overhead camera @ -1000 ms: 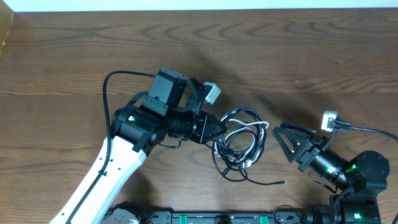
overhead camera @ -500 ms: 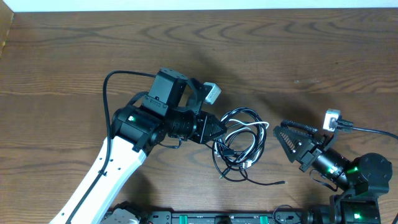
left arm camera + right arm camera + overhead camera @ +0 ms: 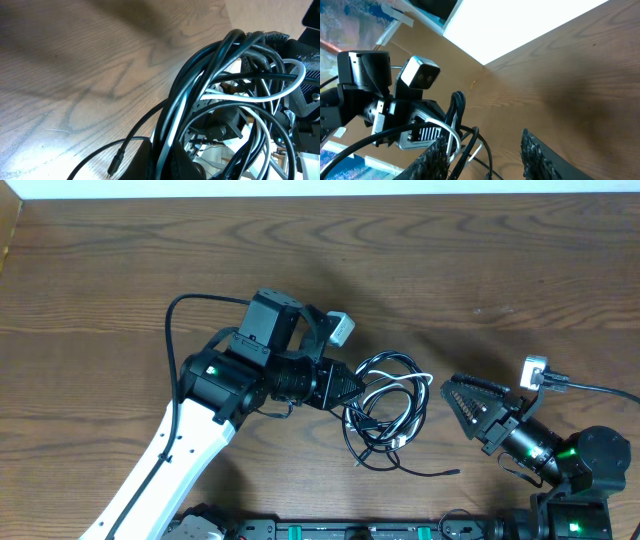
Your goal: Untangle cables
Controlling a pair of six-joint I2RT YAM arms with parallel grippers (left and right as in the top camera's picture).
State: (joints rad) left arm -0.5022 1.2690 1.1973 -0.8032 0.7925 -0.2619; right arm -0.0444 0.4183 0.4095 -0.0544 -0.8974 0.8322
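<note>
A tangled bundle of black and white cables [image 3: 388, 410] hangs from my left gripper above the wooden table near the middle front. My left gripper [image 3: 350, 392] is shut on the bundle's left side; its wrist view shows black and white strands [image 3: 215, 95] pinched between the fingers and looping upward, with a small plug end [image 3: 115, 164] hanging above the wood. My right gripper [image 3: 462, 402] is open and empty, just right of the bundle, its fingers pointing toward it. In the right wrist view the cables [image 3: 462, 132] sit beyond the left finger, with the left arm behind them.
The brown wooden table [image 3: 450, 270] stretches far and to both sides. A loose black cable end [image 3: 440, 473] trails out front right of the bundle. A black rail [image 3: 350, 530] runs along the front edge.
The right gripper has barely moved. The left gripper and the bundle have stayed put.
</note>
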